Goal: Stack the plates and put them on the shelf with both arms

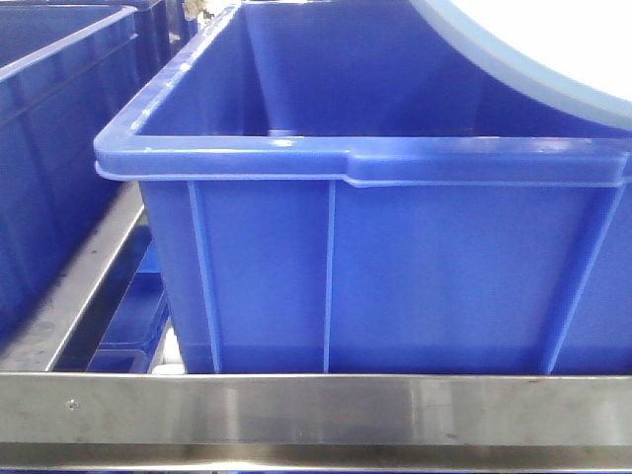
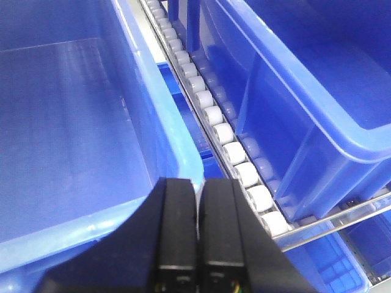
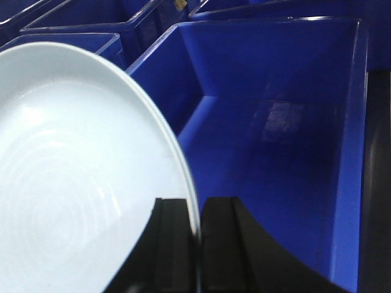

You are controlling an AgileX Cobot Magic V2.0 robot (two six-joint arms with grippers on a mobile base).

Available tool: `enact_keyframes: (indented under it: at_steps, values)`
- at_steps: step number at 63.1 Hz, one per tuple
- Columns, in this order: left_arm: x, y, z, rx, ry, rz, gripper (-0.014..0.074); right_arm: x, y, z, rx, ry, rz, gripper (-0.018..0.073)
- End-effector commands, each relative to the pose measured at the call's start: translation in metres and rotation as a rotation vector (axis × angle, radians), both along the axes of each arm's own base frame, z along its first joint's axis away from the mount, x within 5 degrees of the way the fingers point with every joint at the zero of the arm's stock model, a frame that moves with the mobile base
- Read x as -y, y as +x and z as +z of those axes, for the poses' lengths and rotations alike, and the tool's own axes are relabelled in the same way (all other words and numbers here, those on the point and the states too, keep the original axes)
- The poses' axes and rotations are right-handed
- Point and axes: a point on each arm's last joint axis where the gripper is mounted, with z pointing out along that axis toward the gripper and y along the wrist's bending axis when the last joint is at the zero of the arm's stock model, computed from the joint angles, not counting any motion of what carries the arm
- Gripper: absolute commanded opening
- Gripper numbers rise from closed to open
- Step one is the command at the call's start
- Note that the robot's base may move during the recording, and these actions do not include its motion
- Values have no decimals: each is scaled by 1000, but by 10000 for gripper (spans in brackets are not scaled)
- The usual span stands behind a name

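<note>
Plate (image 3: 79, 171) hangs over an open blue crate (image 3: 348, 152), its rim pinched between the nearly closed fingers of the right gripper (image 3: 197, 210); whether a second plate lies under it cannot be told, and no tabletop shows to place it by. The left gripper (image 2: 198, 189) has its fingers pressed together on nothing, above a roller track (image 2: 226, 131) between crates. The carry to the shelf (image 1: 316, 410) seems in hand, and the next move likely calls for lowering the plate level onto it, clear of the crate walls.
</note>
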Motion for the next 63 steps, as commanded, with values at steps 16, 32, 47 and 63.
enact_keyframes:
  at_steps: [16,32,47,63]
  values:
    - [3,1,16,90,-52,-21,84,5,1,27,157,75,-62,56]
    - [3,1,16,90,-52,-21,84,-2,26,73,150,65,-44,56]
    - [3,1,16,90,-52,-21,84,-22,90,89,-22,-44,6,56]
    - [3,1,16,90,-52,-21,84,-43,169,72,-187,-143,44,56]
